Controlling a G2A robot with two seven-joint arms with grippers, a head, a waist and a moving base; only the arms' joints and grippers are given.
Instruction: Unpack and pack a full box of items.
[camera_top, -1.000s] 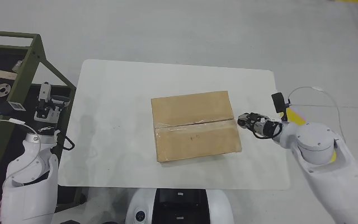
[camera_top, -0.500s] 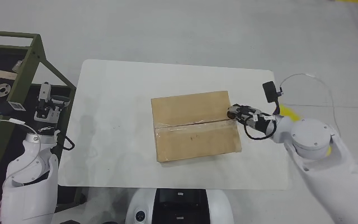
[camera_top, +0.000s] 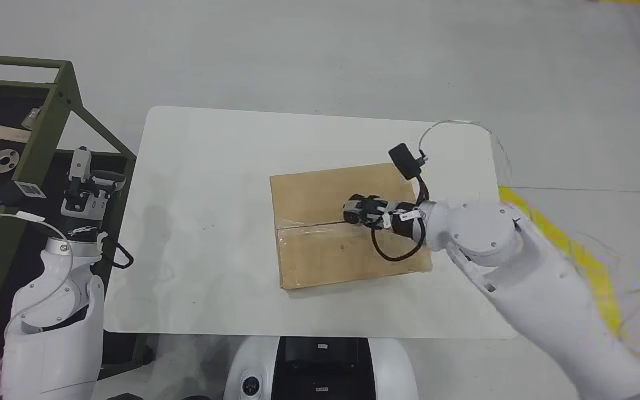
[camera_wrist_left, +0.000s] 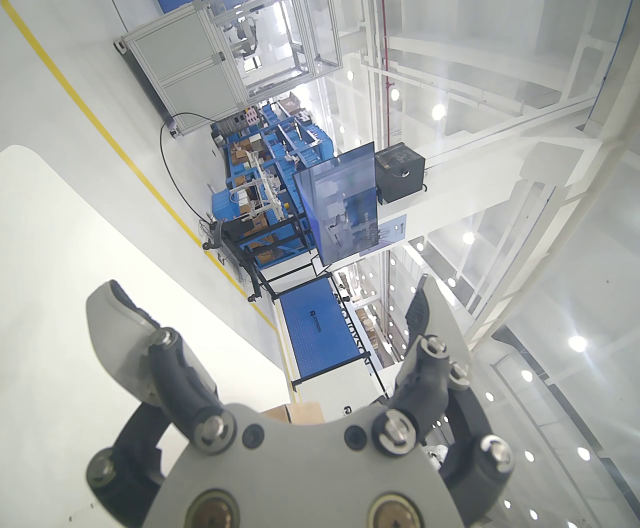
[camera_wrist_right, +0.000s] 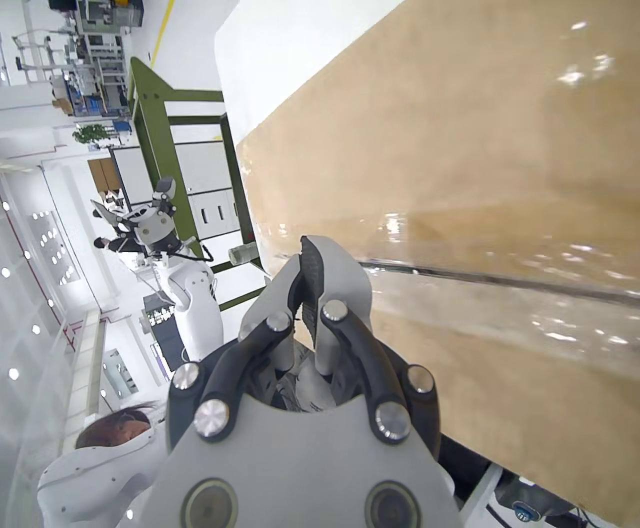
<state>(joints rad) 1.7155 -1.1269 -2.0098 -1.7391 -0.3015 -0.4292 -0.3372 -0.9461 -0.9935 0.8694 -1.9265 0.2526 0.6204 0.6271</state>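
A closed cardboard box lies in the middle of the white table, a clear tape strip along its centre seam. My right gripper is over the box top by the seam, near the middle, fingers shut with nothing between them. In the right wrist view the shut fingertips point along the taped seam of the box; I cannot tell whether they touch it. My left gripper stays off the table's left side, open and empty, aimed up at the hall.
A green metal cart frame with small parts stands beyond the table's left edge, also seen behind the table. Bare tabletop surrounds the box on all sides. A cable loops from the right wrist.
The right gripper has travelled left from beside the box's right edge to over the middle of the box top, along the seam. The left arm has kept still.
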